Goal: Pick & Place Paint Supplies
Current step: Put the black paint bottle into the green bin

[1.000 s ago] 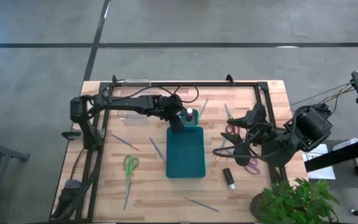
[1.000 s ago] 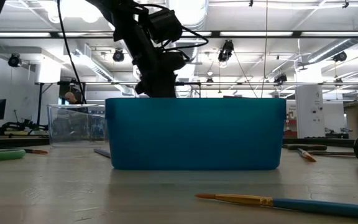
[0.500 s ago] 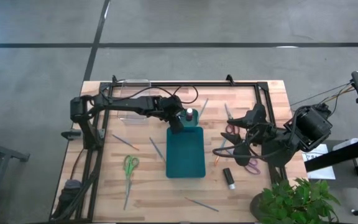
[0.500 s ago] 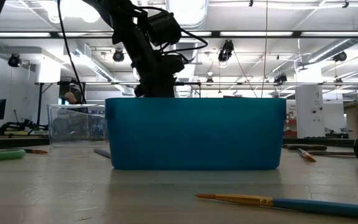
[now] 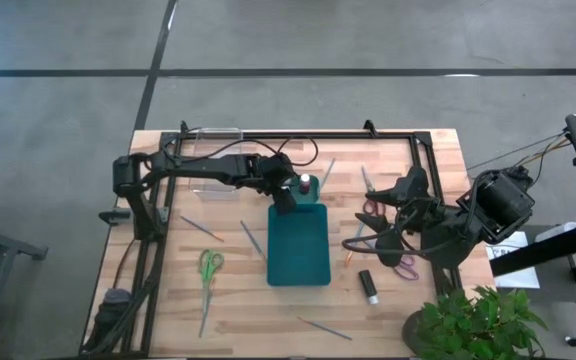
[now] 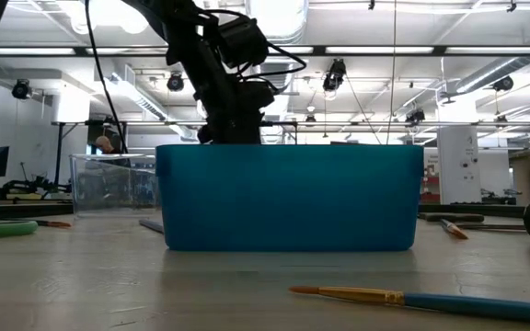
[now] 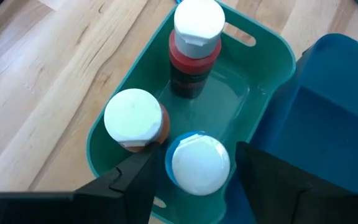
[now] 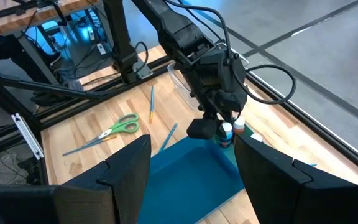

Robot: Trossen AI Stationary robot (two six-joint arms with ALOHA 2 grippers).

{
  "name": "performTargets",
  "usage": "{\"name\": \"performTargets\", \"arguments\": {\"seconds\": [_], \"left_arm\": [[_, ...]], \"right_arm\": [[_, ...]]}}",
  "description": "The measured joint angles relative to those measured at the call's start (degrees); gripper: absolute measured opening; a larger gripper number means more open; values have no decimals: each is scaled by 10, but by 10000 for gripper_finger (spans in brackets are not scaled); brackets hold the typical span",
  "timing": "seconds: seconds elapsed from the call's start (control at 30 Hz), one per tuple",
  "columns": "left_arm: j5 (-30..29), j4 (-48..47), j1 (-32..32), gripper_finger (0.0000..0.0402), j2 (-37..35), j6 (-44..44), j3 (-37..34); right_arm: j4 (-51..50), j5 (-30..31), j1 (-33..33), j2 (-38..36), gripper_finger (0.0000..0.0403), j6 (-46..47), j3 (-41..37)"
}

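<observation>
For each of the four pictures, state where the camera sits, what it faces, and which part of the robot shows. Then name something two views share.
High view: overhead, facing down on the table; both arms show.
Low view: at tabletop height, facing the teal tray; the left arm descends behind it.
Left wrist view: on the left arm, looking into the tray at three white-capped paint bottles; the open left tool straddles one.
Right wrist view: on the right arm, facing the left arm; open right tool.
Shared: the tray.

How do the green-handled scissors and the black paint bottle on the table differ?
The green-handled scissors lie left of the teal tray; the black paint bottle lies right of it. The scissors are long and thin, the bottle short and stubby. Both lie flat on the wooden table, outside the tray.
</observation>
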Motion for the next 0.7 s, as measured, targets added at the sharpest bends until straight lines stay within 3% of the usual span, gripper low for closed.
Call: {"name": "performTargets", "arguments": {"seconds": [0.5, 0.7], "left_arm": [[0, 2, 0, 221, -59, -6, 0], [45, -13, -8, 222, -124, 35, 0]], "right_arm": [[0, 0, 0, 0, 229, -7, 0], [0, -18, 0, 0, 229, -33, 0]]}}
